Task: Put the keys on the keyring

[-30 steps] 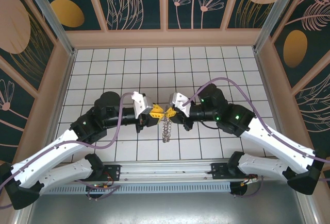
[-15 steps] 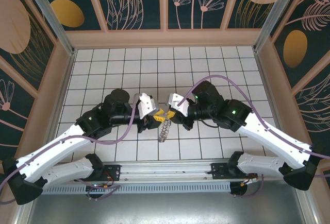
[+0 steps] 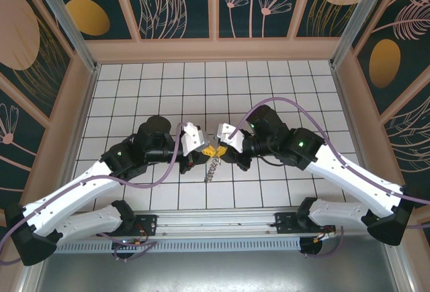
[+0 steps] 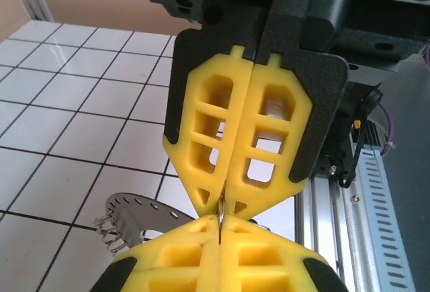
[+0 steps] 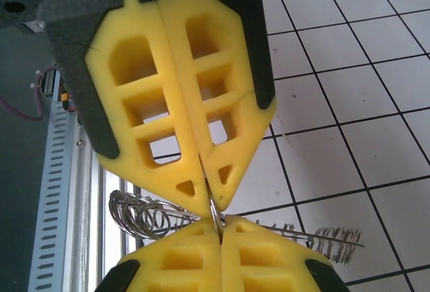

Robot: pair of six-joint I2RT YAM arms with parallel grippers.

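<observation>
The left hand (image 3: 209, 150) has just pressed shut on the thin keyring (image 5: 213, 211). The right hand (image 3: 221, 151) pinches it too, so both hold it steady.

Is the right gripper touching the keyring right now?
Touching. In the right wrist view the keyring wire runs into the seam between the shut jaws of the right gripper.

The top camera looks steeply down from above and behind the arm bases onto the white gridded surface (image 3: 269, 84). The wrist cameras sit close behind the yellow latticed left pincer (image 4: 220, 228) and right pincer (image 5: 220, 230). They face each other and share the thin metal keyring (image 5: 212, 206).
</observation>
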